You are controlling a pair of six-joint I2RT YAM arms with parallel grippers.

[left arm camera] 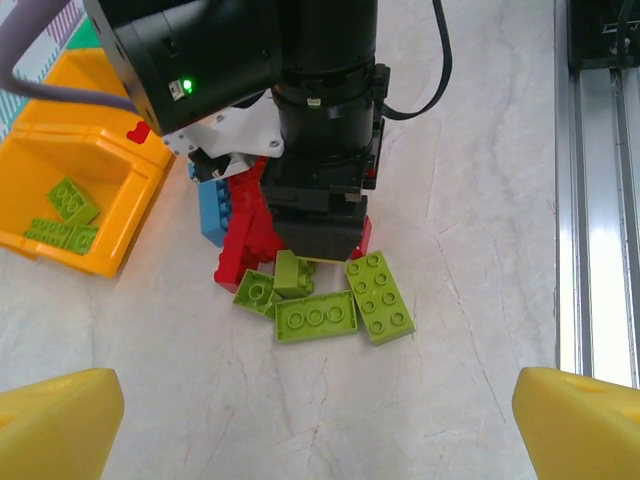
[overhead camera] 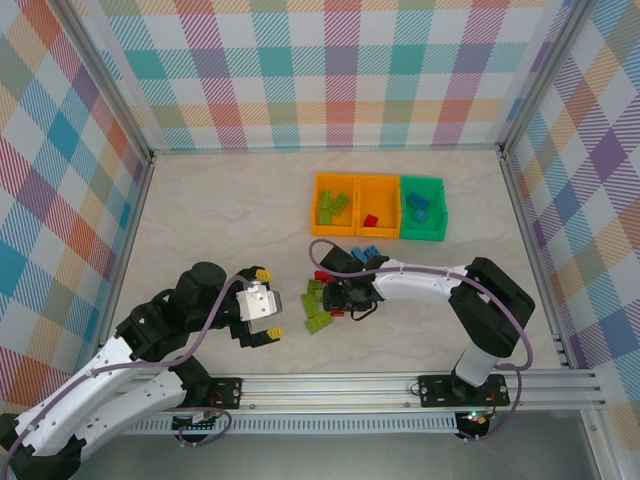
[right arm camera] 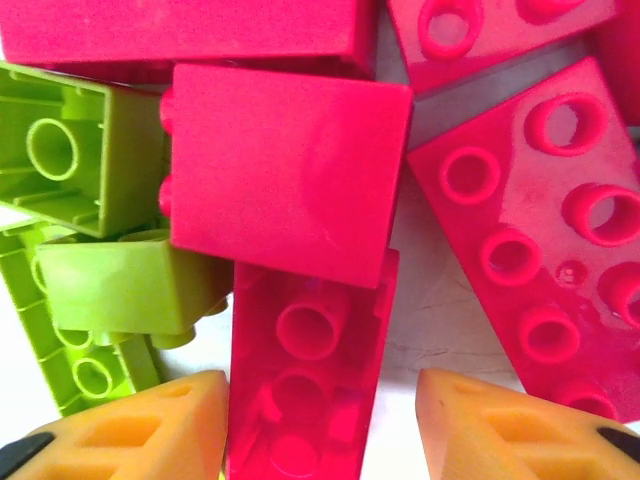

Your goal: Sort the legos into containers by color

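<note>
The right gripper straddles a red brick among the legos, jaws apart and unclamped, evidently positioned to grasp it; the left gripper stands wide open nearby.

Off-white marbled tabletop, pastel plaid panel walls rising behind and at both sides of the tabletop, silver aluminium rail along the tabletop's near edge, even bright light

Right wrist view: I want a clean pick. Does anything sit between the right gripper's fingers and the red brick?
Nothing visible: the red brick lies straight between the right gripper's fingertips. A second red brick appears to overlap its far end, and a lime green brick sits close beside one fingertip.
</note>
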